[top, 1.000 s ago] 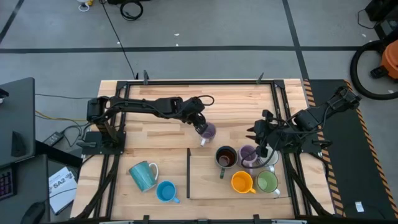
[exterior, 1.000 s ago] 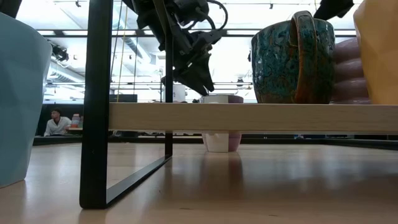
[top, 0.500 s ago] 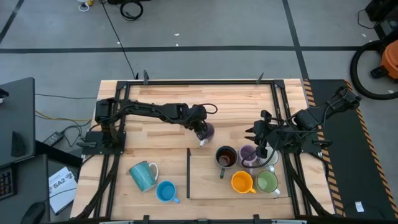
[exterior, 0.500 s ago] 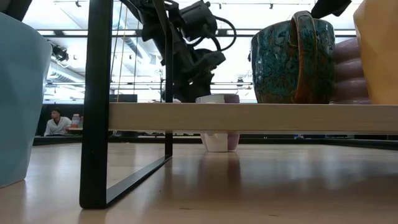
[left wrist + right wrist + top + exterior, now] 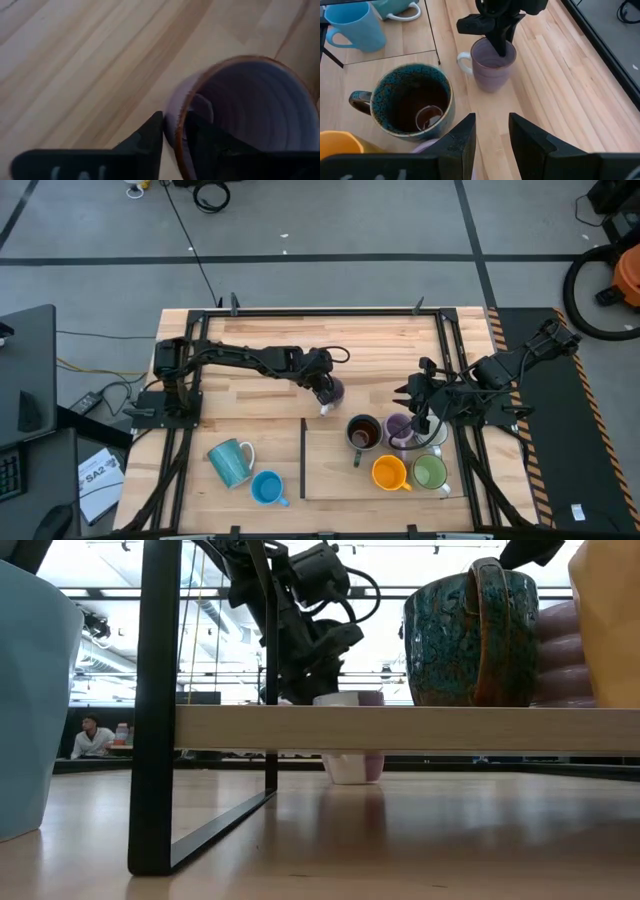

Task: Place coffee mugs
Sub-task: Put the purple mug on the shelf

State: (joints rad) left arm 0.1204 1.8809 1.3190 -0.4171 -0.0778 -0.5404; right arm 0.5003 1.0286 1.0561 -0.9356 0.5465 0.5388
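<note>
Closing on the rim of a purple mug (image 5: 331, 392), my left pincer (image 5: 322, 387) sits near the middle of the counter (image 5: 250, 415) — one finger (image 5: 145, 142) outside the wall, the other inside it. That mug stands upright on the bare wood, just beyond the far edge of the low raised board (image 5: 330, 470), its pale handle toward the board.

My right pincer (image 5: 418, 415) hangs over the board's right side, above the mug cluster. Its fingers (image 5: 462, 140) stand apart with nothing between them.

Mug positions, as read from the overhead view:
- dark teal mug (image 5: 363, 432), brown inside — on the board, upright
- second purple mug (image 5: 399, 428) — touching the dark teal one on its right
- orange mug (image 5: 389, 473) and green mug (image 5: 430, 472) — side by side at the board's near edge
- teal mug (image 5: 230, 461) and bright blue mug (image 5: 267, 487) — on the counter, left of the board, near each other

I cannot make out a white mug clearly; the right arm covers that corner.
</note>
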